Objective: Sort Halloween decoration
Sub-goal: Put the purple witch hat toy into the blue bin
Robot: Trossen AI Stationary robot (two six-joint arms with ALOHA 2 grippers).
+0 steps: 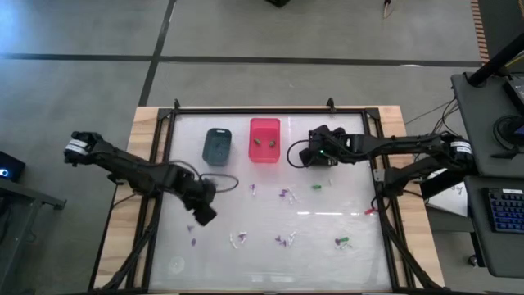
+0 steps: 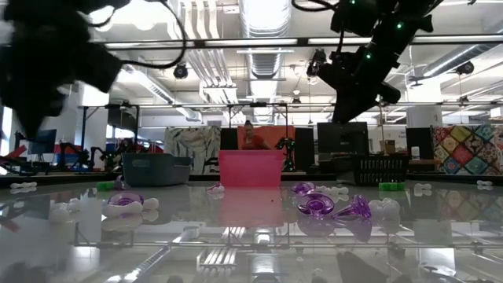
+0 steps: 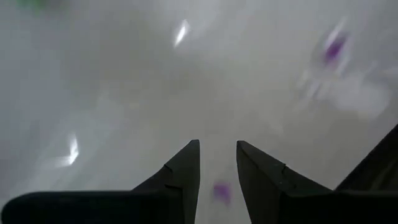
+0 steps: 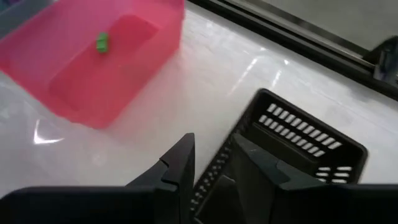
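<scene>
Left arm: reaches from left edge toward lower centre-left.
Left gripper (image 1: 203,215): fingers slightly parted, empty.
Right gripper (image 1: 315,147): upper centre, fingers slightly parted.

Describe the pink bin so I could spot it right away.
Look at the far edge of the table, where three bins stand in a row. The pink bin is the middle one, between the blue-grey bin and the black bin. It alone is bright pink, with small trinkets lying inside.

No readable text, labels, brands, numbers, signs anywhere
</scene>
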